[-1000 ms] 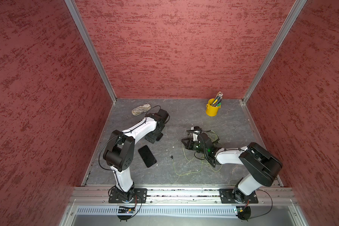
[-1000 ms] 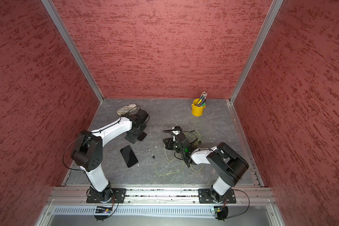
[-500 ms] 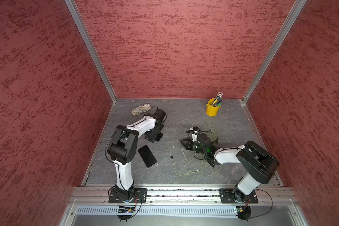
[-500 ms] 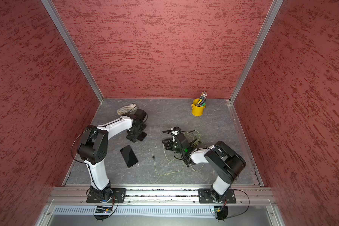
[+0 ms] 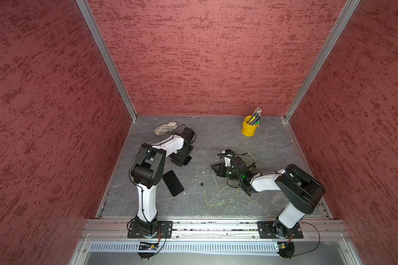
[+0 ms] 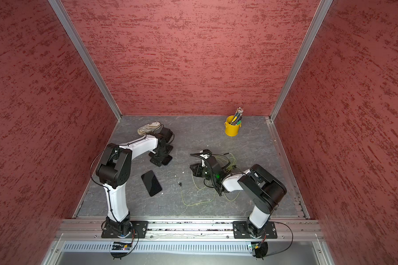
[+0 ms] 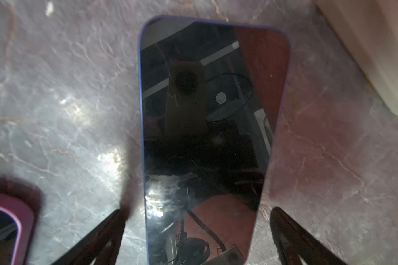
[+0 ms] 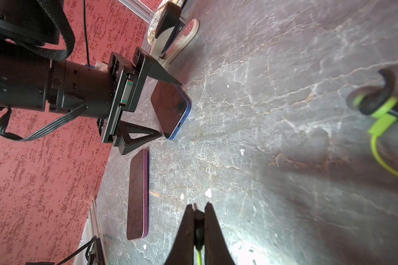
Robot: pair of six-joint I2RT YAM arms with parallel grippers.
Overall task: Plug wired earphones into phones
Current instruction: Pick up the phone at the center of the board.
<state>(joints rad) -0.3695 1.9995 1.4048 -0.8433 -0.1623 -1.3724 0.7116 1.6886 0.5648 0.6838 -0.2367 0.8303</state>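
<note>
**Earphones plug pinched; blue phone straddled**

Earphones [image 6: 230,161] lie in a loose yellow-green tangle on the table [image 5: 216,137], around and under the right arm's wrist. One strand loops toward the front edge and ends in a loose earbud [image 5: 202,184] on bare surface mid-table.

The right gripper [image 8: 198,206] is closed tight on the plug [image 8: 199,227], whose green cable trails back between the fingers. An earbud [image 8: 377,96] rests on the table close by.

The blue phone [image 7: 205,137] lies flat, screen up, toward the back left. The left gripper [image 7: 198,210] stands over it with fingers spread wide, one along each long side. The left wrist view shows a gap between each finger and the phone's edge. In the right wrist view the phone's port edge faces the right gripper, with bare table between them.

The purple phone [image 5: 173,183] lies flat nearer the front, beside the left arm and apart from the blue phone. Its long edge is free on the mid-table side.

A case [image 5: 166,128] sits by the back left wall, just behind the left wrist. A yellow cup [image 5: 249,129] stands at the back right, well apart from both arms.
</note>
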